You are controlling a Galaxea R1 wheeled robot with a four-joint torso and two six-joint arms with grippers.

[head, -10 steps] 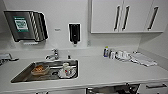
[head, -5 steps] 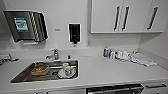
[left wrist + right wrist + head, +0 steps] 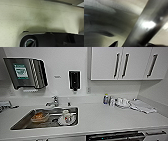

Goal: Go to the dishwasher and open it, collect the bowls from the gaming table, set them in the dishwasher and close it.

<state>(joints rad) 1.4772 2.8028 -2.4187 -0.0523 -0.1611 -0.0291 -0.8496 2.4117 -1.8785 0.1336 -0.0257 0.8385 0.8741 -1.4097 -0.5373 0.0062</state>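
Where the counter (image 3: 112,119) ends, the dishwasher (image 3: 112,136) shows its dark top edge; whether either hand is open, I cannot tell.

Office kitchenette, sink (image 3: 25,122), towel dispenser (image 3: 25,72), cabinets (image 3: 125,63)

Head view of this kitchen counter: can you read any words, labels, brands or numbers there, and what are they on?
No text can be read.
Paper towel dispenser: a green and white label, too blurred to read.
Small wall plate beside it: markings too small to read.
Soap dispenser: no lettering can be made out.
Bottle on the counter: a blue label, blurred.
Cup in the sink: reddish marks, unreadable.
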